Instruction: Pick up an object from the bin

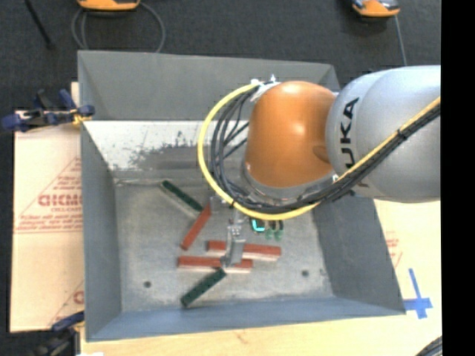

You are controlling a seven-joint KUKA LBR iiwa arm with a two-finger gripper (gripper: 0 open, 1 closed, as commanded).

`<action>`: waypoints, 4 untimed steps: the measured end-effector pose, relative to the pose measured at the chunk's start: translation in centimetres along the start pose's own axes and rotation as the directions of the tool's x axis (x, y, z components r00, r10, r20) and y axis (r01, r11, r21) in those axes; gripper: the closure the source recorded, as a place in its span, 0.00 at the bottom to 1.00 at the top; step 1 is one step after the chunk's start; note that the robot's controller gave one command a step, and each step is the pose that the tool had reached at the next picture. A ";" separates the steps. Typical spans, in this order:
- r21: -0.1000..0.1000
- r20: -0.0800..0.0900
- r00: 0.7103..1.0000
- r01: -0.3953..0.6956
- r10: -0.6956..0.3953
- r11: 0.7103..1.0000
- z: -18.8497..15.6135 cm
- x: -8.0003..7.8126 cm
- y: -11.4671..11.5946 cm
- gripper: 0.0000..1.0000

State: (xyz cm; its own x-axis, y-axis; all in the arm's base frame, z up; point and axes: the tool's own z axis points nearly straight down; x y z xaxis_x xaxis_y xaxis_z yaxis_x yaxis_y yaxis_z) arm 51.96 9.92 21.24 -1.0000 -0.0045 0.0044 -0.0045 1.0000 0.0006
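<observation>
My gripper (231, 255) reaches down under the orange wrist cover into the middle of the bin floor. Its tip sits among flat sticks: a red stick (256, 250) lying across just behind it, and another red stick (200, 262) lying across at its left. A dark green stick (202, 287) slants from the tip toward the front left. Nothing can be seen held.
A third red stick (196, 228) lies slanted to the left of the gripper, and a second dark green stick (180, 194) lies farther back left. The arm and its cables cover the bin's back right part.
</observation>
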 end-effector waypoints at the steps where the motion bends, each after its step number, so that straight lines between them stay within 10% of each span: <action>1: 0.001 0.003 0.996 0.093 -0.093 0.996 12.8 4.3 -2.0 0.00; 2: -0.001 0.008 0.996 0.089 -0.089 0.996 12.5 4.1 -1.9 1.00; 3: 0.001 0.017 0.995 0.099 -0.099 0.995 -5.2 2.9 -1.6 1.00; 4: 0.002 0.003 0.929 0.370 -0.370 0.929 4.6 0.5 0.2 1.00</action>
State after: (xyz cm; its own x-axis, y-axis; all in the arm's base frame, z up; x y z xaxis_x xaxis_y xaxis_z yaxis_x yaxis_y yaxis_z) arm 51.39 10.08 16.68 -0.9275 -0.3739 0.0010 -0.3739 0.9275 0.0000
